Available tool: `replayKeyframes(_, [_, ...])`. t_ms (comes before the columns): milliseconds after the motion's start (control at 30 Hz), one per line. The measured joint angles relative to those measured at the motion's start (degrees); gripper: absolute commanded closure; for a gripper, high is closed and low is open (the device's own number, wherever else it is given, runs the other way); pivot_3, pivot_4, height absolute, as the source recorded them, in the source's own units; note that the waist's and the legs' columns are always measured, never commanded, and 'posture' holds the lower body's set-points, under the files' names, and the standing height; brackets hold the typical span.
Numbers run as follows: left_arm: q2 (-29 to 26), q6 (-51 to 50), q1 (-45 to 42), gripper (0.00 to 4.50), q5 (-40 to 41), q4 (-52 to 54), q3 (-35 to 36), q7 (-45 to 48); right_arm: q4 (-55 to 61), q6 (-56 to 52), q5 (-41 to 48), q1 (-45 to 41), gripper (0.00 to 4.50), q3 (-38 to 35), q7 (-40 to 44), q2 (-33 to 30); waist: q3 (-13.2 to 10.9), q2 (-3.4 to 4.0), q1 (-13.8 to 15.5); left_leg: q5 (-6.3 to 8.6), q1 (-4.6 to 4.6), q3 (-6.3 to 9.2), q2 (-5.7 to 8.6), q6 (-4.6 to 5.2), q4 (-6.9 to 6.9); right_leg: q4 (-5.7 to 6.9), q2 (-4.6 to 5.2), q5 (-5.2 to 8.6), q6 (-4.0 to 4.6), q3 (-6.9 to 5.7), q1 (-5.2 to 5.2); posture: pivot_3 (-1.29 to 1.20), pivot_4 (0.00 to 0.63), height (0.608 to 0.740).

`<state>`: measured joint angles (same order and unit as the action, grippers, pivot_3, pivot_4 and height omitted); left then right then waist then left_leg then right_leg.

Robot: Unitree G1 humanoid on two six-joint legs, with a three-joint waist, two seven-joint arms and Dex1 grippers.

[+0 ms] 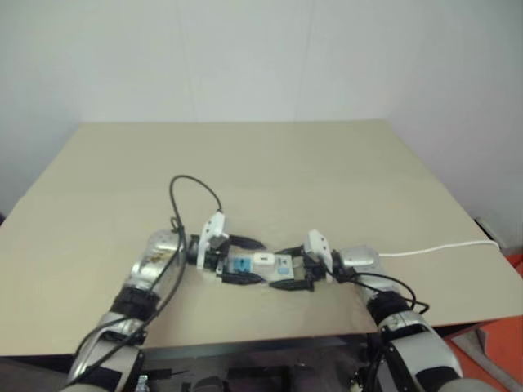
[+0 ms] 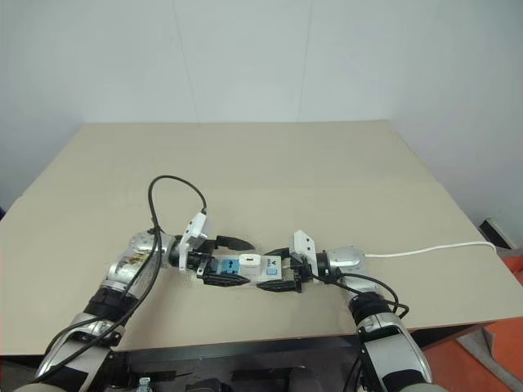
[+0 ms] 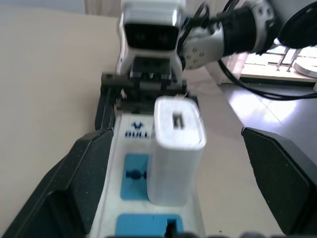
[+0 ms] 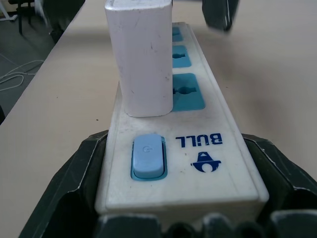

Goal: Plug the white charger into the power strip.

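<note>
1. A long flat white plastic power strip (image 2: 249,270) with blue-faced sockets lies flat near the front edge of a wide beige counter (image 2: 327,171), its length running left to right.
2. A small plain white plastic cuboid charger (image 3: 174,148) stands upright on the strip, seated in the socket nearest the strip's right end; in the right wrist view it rises just beyond a pale blue rocker switch (image 4: 147,155) and the blue "BULL" logo (image 4: 204,148).
3. Two more blue sockets lie bare to the left of the charger.
4. The left claw (image 2: 219,261) reaches in from the left, pointing right along the strip. Its black fingers (image 3: 81,178) are spread wide, one on the far side of the strip and one on the near side. In the left wrist view they stand clear of the charger, which sits free between them.
5. The right claw (image 2: 286,273) comes in from the right, pointing left. Its two black fingers (image 4: 74,183) flank the switch end of the strip and sit beside both of its long sides, opening to let go of the strip.
6. A thin white cord (image 2: 433,247) runs from the right end of the strip across the counter to its right edge.
7. A black cable (image 2: 176,196) loops up over the left arm's wrist.
8. A plain pale wall stands beyond the far edge of the counter.
</note>
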<state>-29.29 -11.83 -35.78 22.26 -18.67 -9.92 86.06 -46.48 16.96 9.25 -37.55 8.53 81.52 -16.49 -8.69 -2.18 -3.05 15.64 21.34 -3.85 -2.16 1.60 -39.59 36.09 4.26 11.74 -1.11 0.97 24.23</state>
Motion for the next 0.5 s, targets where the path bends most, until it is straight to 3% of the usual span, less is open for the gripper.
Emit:
replayKeyframes(67, [-3.83, -2.04, -3.79, 0.0, 1.41, 0.03, 1.65, 2.85, 0.0, -0.18, -0.12, -0.04, 0.04, 0.07, -0.08, -0.03, -0.03, 0.0, 0.02, 0.0, 0.04, 0.01, 0.0, 0.0, 0.0, -0.03, -0.02, 0.0, 0.0, -0.02, 0.02, 0.0, 0.15, 0.74])
replayKeyframes(233, [-8.7, -0.98, -13.76, 0.0, 2.87, -4.54, 7.5, 5.68, 1.04, -0.58, -0.1, 0.3, 0.04, 0.04, -0.45, -0.45, -0.04, 0.0, 0.21, 0.0, 0.06, 0.0, 0.08, 0.0, 0.03, -0.13, 0.06, 0.01, -0.03, -0.04, -0.01, 0.0, 0.15, 0.74])
replayKeyframes(333, [-9.11, 1.83, -14.16, 0.0, 0.95, -10.58, 7.86, 5.87, 4.81, -1.96, 0.21, 2.28, 0.04, -0.06, -0.55, -1.9, -0.14, 0.07, 0.57, 0.0, 0.15, 0.0, 0.08, 0.0, 0.03, -0.1, 0.06, 0.02, -0.03, -0.08, 0.08, 0.0, 0.15, 0.74])
replayKeyframes(500, [-9.54, 5.56, -14.24, 0.0, -1.94, -17.51, 7.89, 5.99, 12.53, -5.21, 1.75, 6.3, 0.04, -1.88, -1.21, -8.04, -0.22, 0.09, 1.67, 0.0, 1.08, 0.02, 0.14, 0.01, -0.18, -0.11, 0.14, -0.02, -0.07, -0.2, 0.78, 0.0, 0.15, 0.74])
